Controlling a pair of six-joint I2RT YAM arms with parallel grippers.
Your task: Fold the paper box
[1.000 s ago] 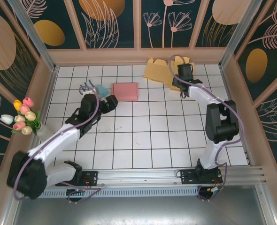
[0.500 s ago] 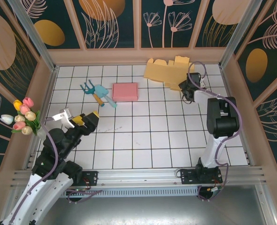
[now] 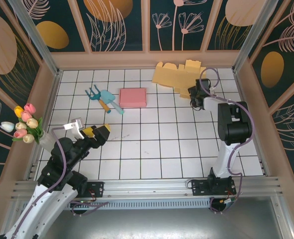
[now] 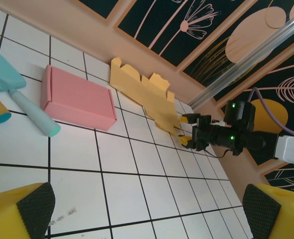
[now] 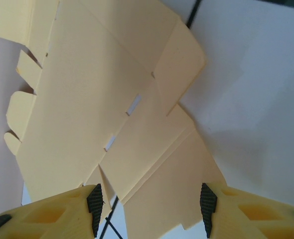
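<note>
The paper box is a flat pale-yellow cut-out (image 3: 173, 74) lying at the back right of the tiled table, against the wall. My right gripper (image 3: 194, 95) hovers at its near right corner. In the right wrist view the right gripper (image 5: 151, 203) stands open, its pads astride a corner flap of the sheet (image 5: 97, 89) without pressing it. My left gripper (image 3: 97, 131) hangs wide open over the near left tiles, holding nothing. From the left wrist view the left gripper (image 4: 147, 209) looks across at the sheet (image 4: 142, 92) and the right gripper (image 4: 188, 130).
A pink folded box (image 3: 133, 97) sits at the back centre, with teal garden tools (image 3: 105, 99) to its left. Artificial tulips (image 3: 25, 123) stand at the left wall. Wooden walls (image 3: 147, 59) enclose the table.
My left arm has drawn back from beside the pink box to the near left and opened fully. The right gripper has shifted slightly along the sheet's near right corner.
</note>
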